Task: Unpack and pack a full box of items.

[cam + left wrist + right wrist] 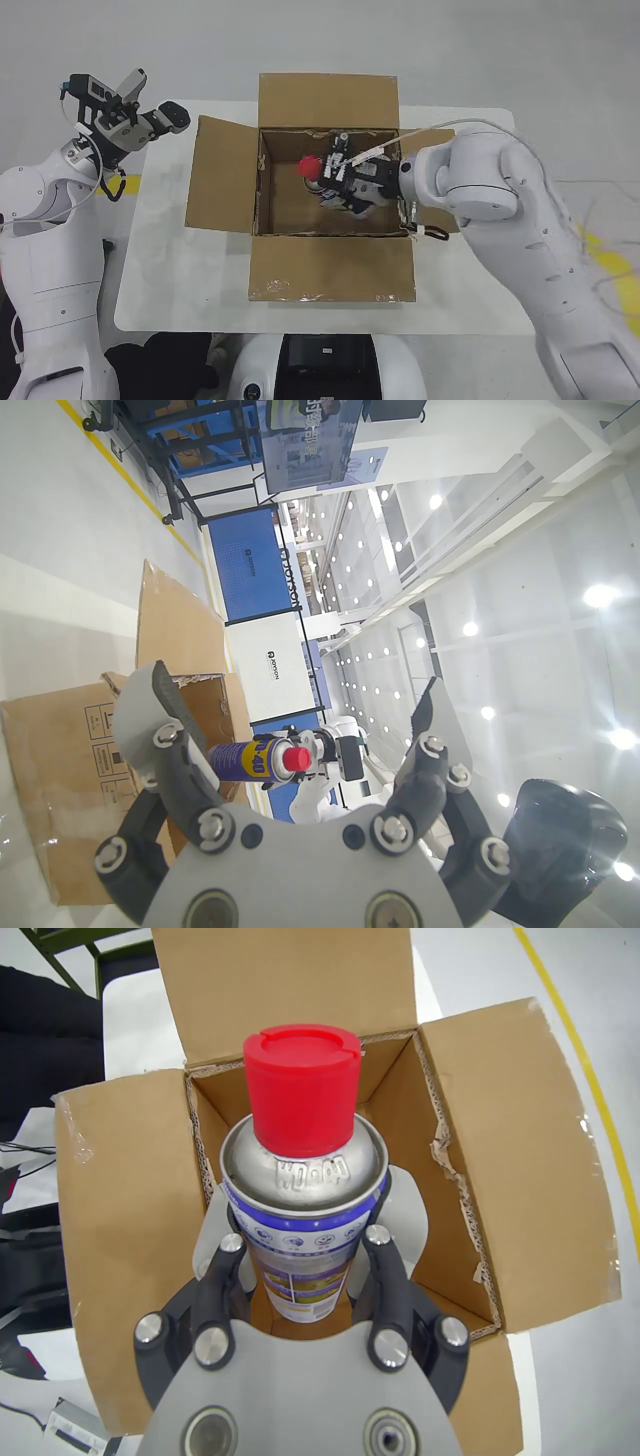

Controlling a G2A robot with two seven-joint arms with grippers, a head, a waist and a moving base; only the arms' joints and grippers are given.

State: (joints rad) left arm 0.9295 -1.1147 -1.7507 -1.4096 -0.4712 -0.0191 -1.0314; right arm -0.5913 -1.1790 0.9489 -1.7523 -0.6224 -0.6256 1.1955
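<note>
The right gripper [307, 1228] was clamped round the spray can [300, 1188], holding it over the open box [330, 270], long axis roughly upright, red cap pointing mostly up. The left gripper [296, 680] stood wide open, well apart beyond the box's flap.

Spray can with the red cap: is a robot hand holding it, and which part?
Yes. The right hand grips the spray can around its blue body, below the silver shoulder, over the open cardboard box. The left hand is open, holding nothing.
</note>
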